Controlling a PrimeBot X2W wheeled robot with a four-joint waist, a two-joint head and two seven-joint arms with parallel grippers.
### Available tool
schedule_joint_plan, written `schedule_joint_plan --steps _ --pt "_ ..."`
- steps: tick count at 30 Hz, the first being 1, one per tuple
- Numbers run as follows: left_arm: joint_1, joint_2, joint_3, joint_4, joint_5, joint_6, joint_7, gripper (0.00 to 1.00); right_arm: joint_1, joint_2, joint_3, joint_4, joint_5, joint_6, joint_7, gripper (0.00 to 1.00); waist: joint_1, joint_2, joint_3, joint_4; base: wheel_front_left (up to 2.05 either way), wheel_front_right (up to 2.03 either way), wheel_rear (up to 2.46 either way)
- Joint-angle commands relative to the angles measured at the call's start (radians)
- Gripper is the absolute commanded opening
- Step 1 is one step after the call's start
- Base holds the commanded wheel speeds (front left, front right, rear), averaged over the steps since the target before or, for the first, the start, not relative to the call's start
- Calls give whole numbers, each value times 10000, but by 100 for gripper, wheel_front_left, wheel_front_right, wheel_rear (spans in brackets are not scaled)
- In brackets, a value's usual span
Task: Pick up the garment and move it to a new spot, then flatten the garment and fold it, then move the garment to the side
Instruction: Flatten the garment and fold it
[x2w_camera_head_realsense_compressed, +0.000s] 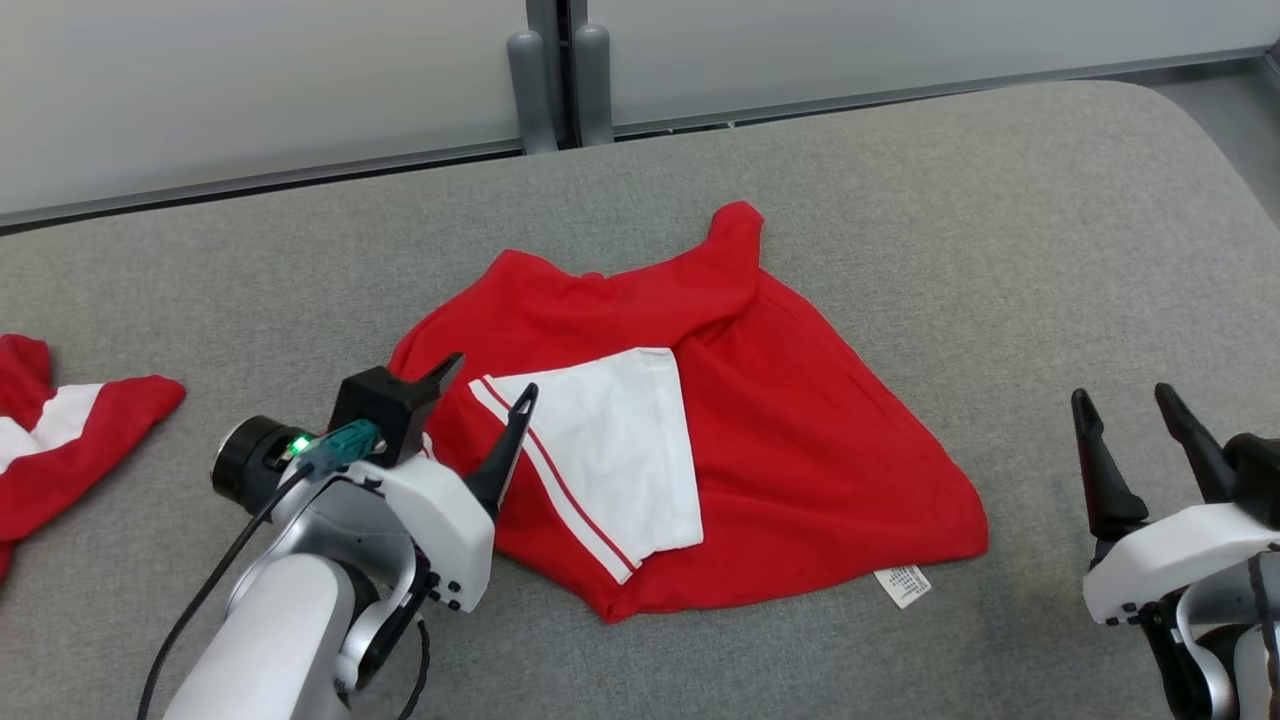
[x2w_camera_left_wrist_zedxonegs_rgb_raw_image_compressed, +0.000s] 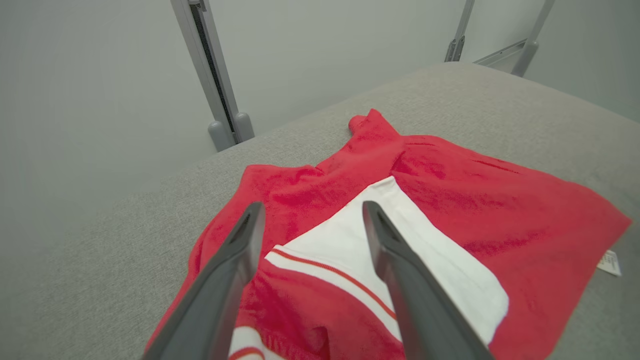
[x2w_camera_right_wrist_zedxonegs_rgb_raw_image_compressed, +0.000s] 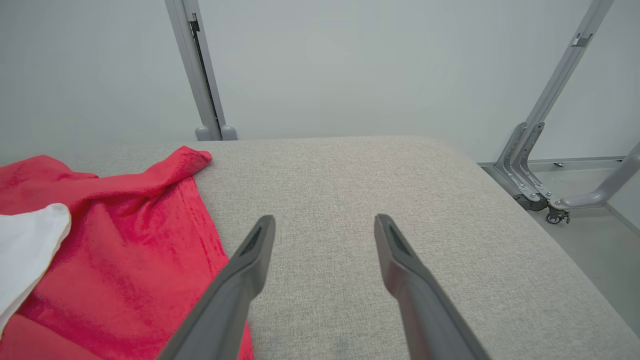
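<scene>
The broad grey cloth-covered table (x2w_camera_head_realsense_compressed: 1000, 200) carries the rumpled red fleece garment with a white, red-striped panel (x2w_camera_head_realsense_compressed: 800, 430). The garment lies between the two sets of fingers, its long axis running crosswise from one to the other. The left gripper (x2w_camera_head_realsense_compressed: 492, 376) is nearer, its fingers spread wide and empty over the garment's edge and white panel. The right gripper (x2w_camera_head_realsense_compressed: 1122, 395), equally wide and empty, stands well apart from the opposite corner. A small white care label (x2w_camera_head_realsense_compressed: 903, 585) pokes from the hem on the right fingers' side.

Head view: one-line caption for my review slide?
Open left gripper poised at the central red-and-white garment on a grey table; open right gripper apart.
</scene>
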Motion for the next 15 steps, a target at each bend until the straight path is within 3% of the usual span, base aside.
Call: schedule_joint_plan --steps 1,8,15 --pt "-383 31 -157 256 -37 -124 342 100 -174 23 -112 -77 116 -2 -274 100 0 -1 233 -185 0 0 0" --pt "-1960 -167 -1251 1811 -124 -537 1354 100 -476 231 -104 147 404 0 -949 100 0 -1 827 -613 0 0 0" --pt "-3523 -401 -2391 3358 -313 -635 1577 100 -738 272 84 540 527 -2 -1225 100 0 -1 1228 -915 0 0 0"
